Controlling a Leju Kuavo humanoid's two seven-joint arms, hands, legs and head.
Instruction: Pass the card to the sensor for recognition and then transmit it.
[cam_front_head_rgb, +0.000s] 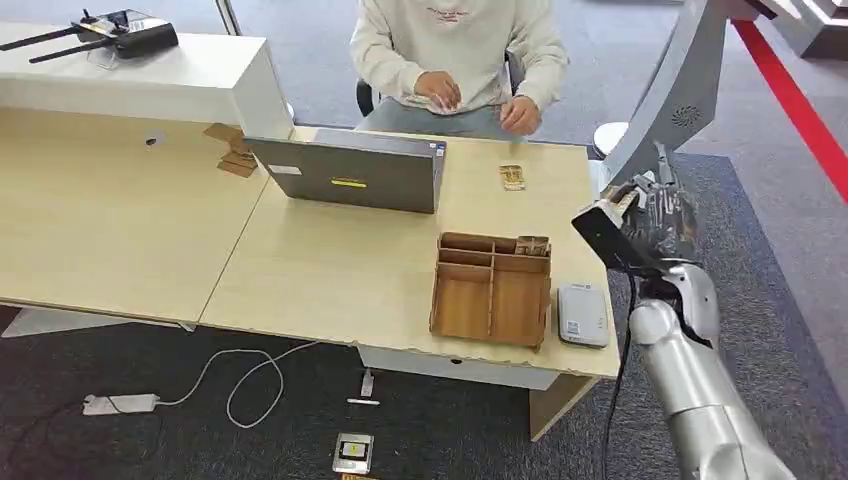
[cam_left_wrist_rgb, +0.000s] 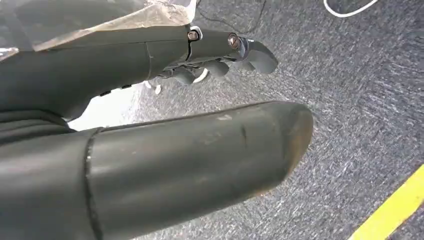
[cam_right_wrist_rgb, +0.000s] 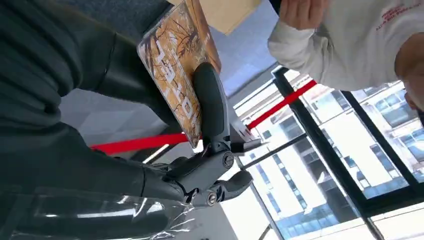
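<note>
Card (cam_right_wrist_rgb: 175, 65) with illegible white lettering, pinched by right robot hand (cam_right_wrist_rgb: 200, 165).

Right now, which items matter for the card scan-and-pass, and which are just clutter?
Job: card held in right hand; sensor; person.
Clutter: laptop, wooden tray, second card, remote, floor cable.

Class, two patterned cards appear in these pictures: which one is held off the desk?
The card pinched in the right hand, raised beside the desk's edge. The other card lies flat on the desk near the seated person.
</note>
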